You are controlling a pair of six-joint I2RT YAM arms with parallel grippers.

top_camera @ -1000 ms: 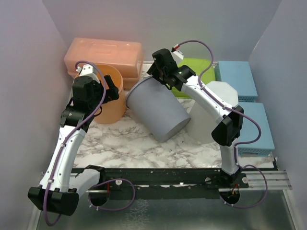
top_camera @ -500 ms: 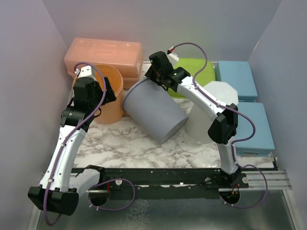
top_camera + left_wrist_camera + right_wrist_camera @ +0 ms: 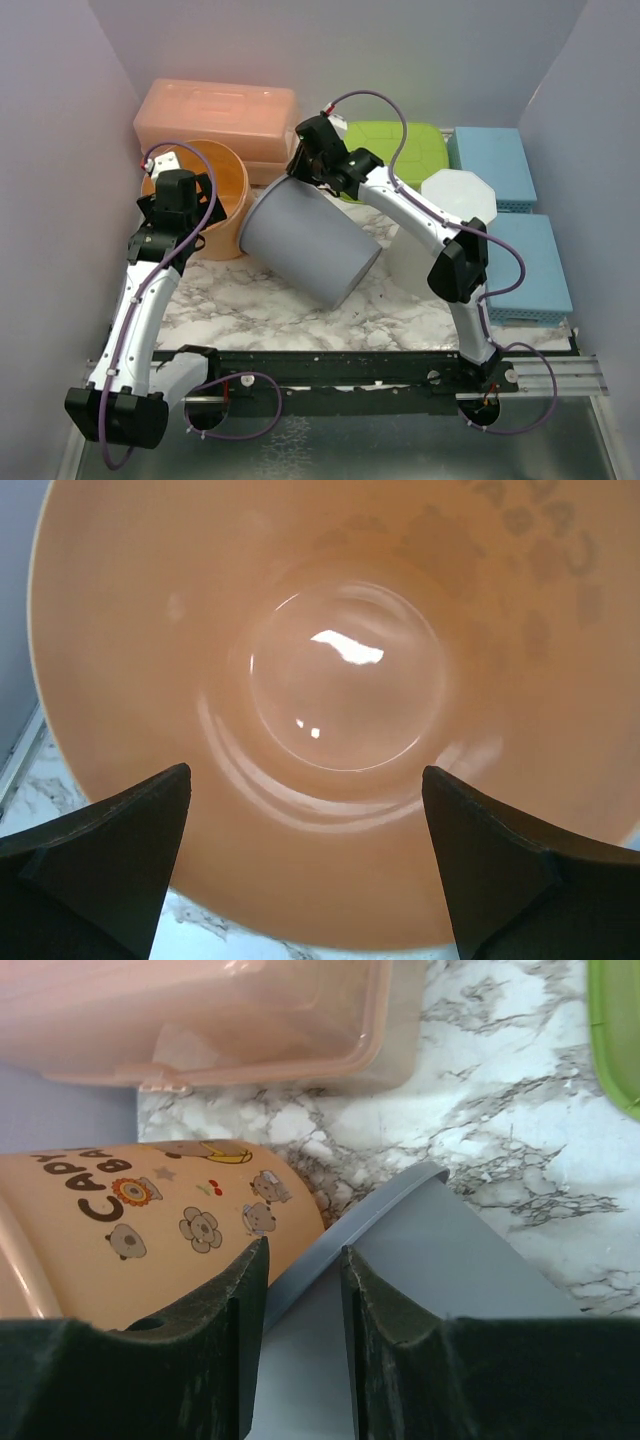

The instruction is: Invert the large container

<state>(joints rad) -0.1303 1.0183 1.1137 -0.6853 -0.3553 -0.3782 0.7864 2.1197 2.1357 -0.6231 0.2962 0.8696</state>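
The large container [image 3: 300, 245] is a grey plastic bucket, tilted with its rim up and left against the orange cartoon-print cup [image 3: 228, 225]. My right gripper [image 3: 302, 168] is still part open at that rim, one finger inside and one outside. In the right wrist view the grey rim [image 3: 390, 1205] runs between the fingers of the right gripper [image 3: 303, 1248], with the orange cup [image 3: 150, 1230] touching it on the left. My left gripper [image 3: 178, 200] hangs open over the cup. The left wrist view looks down into the empty orange cup [image 3: 340, 680], the left gripper [image 3: 305, 770] spread wide above it.
An orange lidded box [image 3: 215, 115] stands behind the cup. A green lid [image 3: 405, 150] lies at the back centre. A white octagonal container [image 3: 455, 195] sits right of the bucket. Two blue boxes [image 3: 490, 165] [image 3: 535, 270] line the right wall.
The right gripper has moved left with the bucket's rim, bringing it against the orange cup, and its jaws have narrowed. The left gripper has shifted left over the cup.
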